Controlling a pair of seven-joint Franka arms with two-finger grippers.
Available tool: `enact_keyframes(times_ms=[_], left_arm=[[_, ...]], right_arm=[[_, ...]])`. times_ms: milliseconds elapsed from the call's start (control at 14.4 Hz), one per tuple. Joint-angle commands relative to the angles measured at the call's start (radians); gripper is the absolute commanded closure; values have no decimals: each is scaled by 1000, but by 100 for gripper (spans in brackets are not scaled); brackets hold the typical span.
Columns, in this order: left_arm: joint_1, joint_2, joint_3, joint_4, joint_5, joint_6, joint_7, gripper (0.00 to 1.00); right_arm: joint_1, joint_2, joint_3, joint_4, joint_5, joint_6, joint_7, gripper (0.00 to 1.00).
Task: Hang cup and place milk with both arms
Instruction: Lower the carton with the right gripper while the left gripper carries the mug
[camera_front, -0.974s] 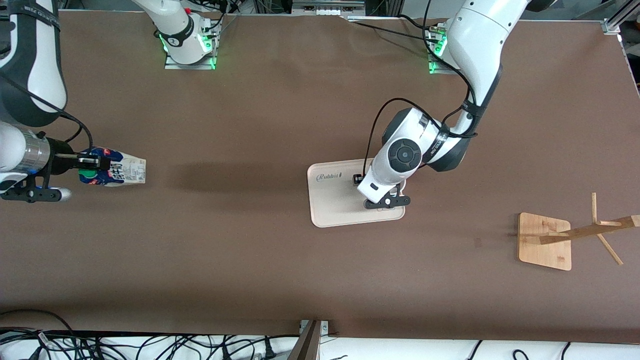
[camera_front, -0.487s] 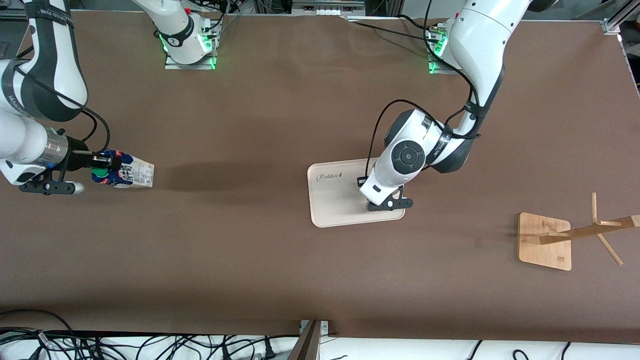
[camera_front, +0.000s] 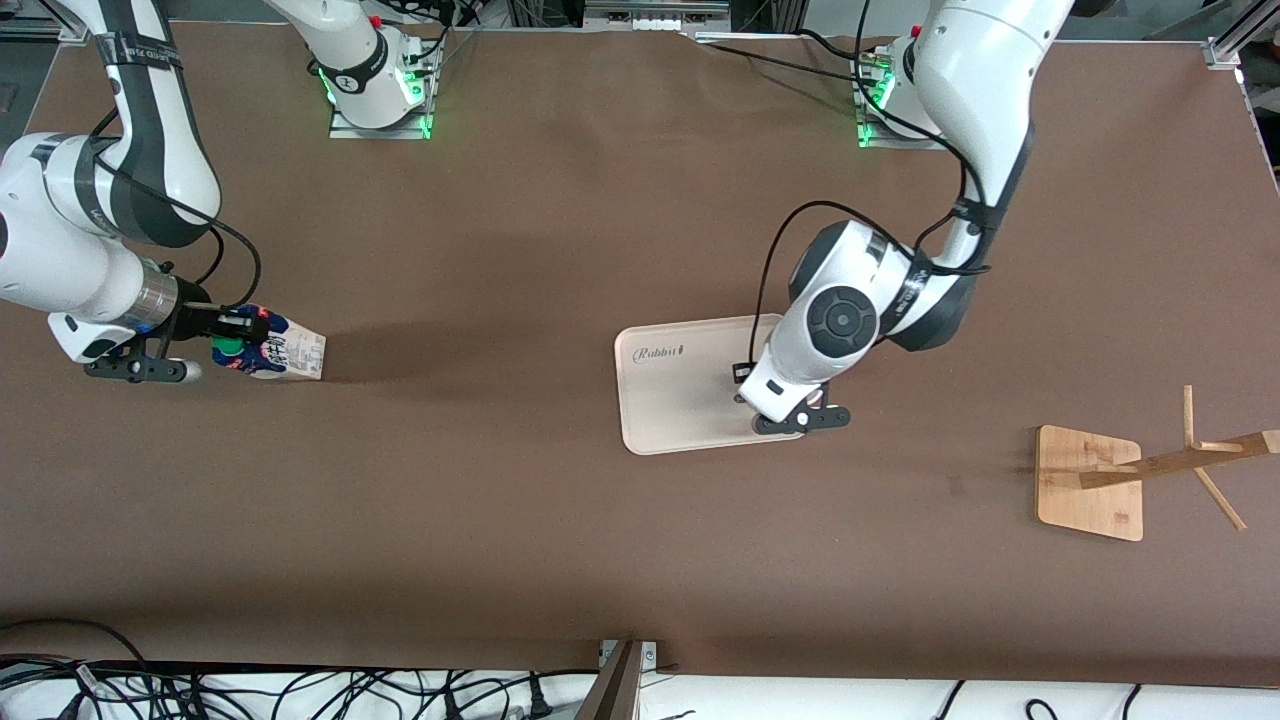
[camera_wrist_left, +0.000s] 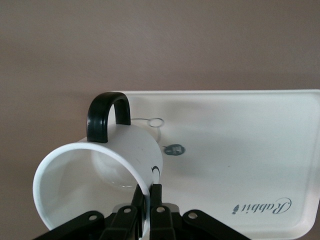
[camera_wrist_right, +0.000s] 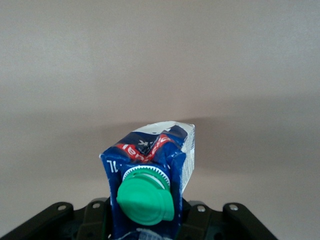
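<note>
Up over the surface (camera_front: 500, 250) toward the right arm's end, the right gripper (camera_front: 228, 326) clutches the milk (camera_front: 272, 353) by its top. Over the tray (camera_front: 670, 400), the left gripper (camera_wrist_left: 148, 200) pinches the cup (camera_wrist_left: 100, 170) by its rim.

Cup (camera_wrist_left: 100, 170) glossy ceramic; milk (camera_wrist_right: 150, 165) printed carton, plastic cap; table (camera_front: 560, 220) matt brown.

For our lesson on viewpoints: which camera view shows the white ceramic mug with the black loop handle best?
The left wrist view: the white ceramic mug is at its lower left, rim and handle clear. In the front view the left arm hides it. The right wrist view lacks it.
</note>
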Motion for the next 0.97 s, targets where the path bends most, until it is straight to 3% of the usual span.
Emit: enact_keyframes(times_ms=[0, 209, 417, 487, 557, 626, 904], left_arm=[[60, -34, 22, 134, 15, -196, 101, 100], [162, -60, 20, 222, 15, -351, 267, 100], [241, -115, 22, 242, 11, -457, 356, 100], [275, -132, 19, 253, 11, -474, 388, 100], [304, -146, 20, 273, 11, -489, 444, 100], [329, -152, 22, 283, 11, -504, 491, 100], [436, -167, 16, 303, 3, -509, 526, 100]], right_arm=[[1, -44, 4, -66, 13, 45, -9, 69], [1, -45, 4, -121, 13, 117, -9, 69], [1, -44, 4, -123, 13, 120, -9, 68], [1, -42, 4, -118, 13, 120, -9, 61], [1, -41, 4, -113, 13, 119, -8, 19], [1, -41, 4, -110, 15, 119, -6, 0], [1, -50, 2, -80, 13, 94, 5, 0]])
